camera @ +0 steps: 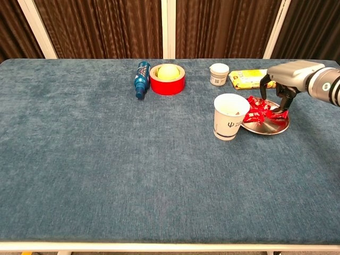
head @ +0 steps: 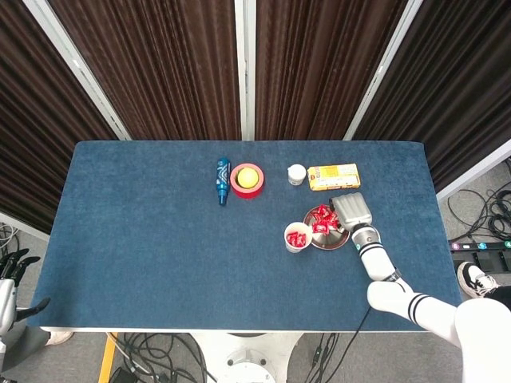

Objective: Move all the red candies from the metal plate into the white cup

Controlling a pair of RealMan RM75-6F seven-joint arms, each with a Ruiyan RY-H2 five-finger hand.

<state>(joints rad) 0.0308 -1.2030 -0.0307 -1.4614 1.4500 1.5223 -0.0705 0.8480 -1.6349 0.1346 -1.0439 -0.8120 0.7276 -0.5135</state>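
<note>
I am lowering my right hand [camera: 280, 91], fingers curled down and apart, onto the red candies [camera: 261, 110] lying on the metal plate [camera: 274, 126] beside the white cup [camera: 229, 115]; I should pinch one wrapper cleanly; my left hand [head: 9, 275] is hanging off-table, fingers spread.

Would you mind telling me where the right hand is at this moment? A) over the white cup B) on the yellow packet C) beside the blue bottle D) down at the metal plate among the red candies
D: the right hand reaches down to the far side of the metal plate, its fingertips at the red candies, clear of the white cup.
</note>
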